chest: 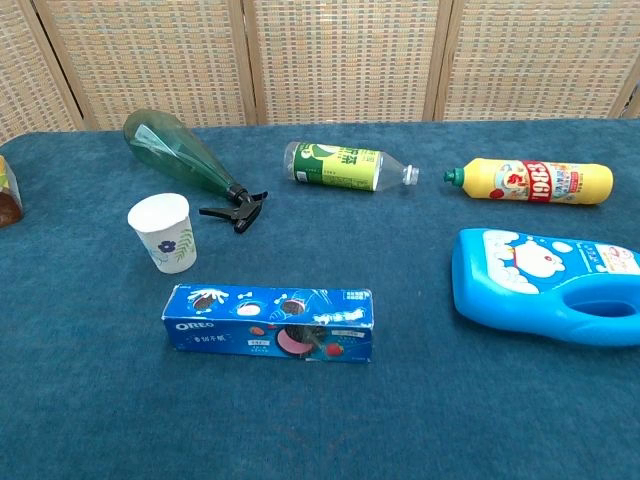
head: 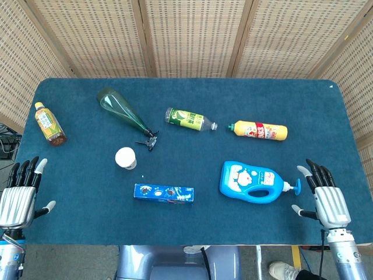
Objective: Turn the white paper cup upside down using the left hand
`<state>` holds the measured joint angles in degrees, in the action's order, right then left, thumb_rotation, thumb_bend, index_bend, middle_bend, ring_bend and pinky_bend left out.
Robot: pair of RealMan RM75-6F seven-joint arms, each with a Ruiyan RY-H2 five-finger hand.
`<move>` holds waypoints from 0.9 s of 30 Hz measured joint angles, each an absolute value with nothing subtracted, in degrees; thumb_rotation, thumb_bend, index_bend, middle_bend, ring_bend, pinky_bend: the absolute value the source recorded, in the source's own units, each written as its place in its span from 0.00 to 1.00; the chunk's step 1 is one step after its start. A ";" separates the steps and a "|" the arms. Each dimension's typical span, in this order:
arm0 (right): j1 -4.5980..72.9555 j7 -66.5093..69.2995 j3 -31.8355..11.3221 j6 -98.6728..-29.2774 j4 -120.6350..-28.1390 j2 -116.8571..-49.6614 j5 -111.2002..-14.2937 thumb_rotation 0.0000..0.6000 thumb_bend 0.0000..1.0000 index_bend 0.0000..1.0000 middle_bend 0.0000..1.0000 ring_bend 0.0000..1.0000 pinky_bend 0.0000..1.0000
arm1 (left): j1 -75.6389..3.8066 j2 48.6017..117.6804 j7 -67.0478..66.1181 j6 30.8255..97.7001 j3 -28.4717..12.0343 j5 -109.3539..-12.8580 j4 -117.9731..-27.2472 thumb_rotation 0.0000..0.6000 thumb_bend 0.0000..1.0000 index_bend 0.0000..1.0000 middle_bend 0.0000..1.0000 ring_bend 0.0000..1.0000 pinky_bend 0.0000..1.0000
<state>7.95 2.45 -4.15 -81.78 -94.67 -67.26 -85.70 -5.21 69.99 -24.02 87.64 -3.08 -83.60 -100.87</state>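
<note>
The white paper cup stands upright, mouth up, on the blue-cloth table; the chest view shows a small blue flower print on its side. Everything else is placed rel. to the cup.

Left hand sits well apart from it, at the table's near-left edge, fingers spread wide, holding nothing. Right hand is far off at the near-right edge, also spread wide and empty. Neither hand shows in the chest view.

Just behind the cup lies a green spray bottle, its black trigger near the cup's right-rear. In front and slightly right lies a blue Oreo box, flat, near but not touching. Further right: a green-label clear bottle on its side, then a yellow bottle w/ red label, also lying down. A blue detergent jug lies right of the Oreo box. Far left of the cup lies a tea bottle.
</note>
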 measured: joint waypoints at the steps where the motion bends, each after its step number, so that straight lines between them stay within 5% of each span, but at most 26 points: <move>1: 7.97 2.46 -4.17 -81.68 -94.70 -67.22 -85.60 1.00 0.09 0.00 0.00 0.00 0.00 | -5.20 69.98 -24.07 87.59 -3.05 -83.58 -100.93 1.00 0.14 0.00 0.00 0.00 0.00; 27: 7.89 3.82 -4.98 -81.85 -94.85 -66.43 -84.52 1.00 0.09 0.00 0.00 0.00 0.00 | -5.85 70.24 -25.75 85.94 -2.90 -82.86 -101.77 1.00 0.15 0.00 0.00 0.00 0.00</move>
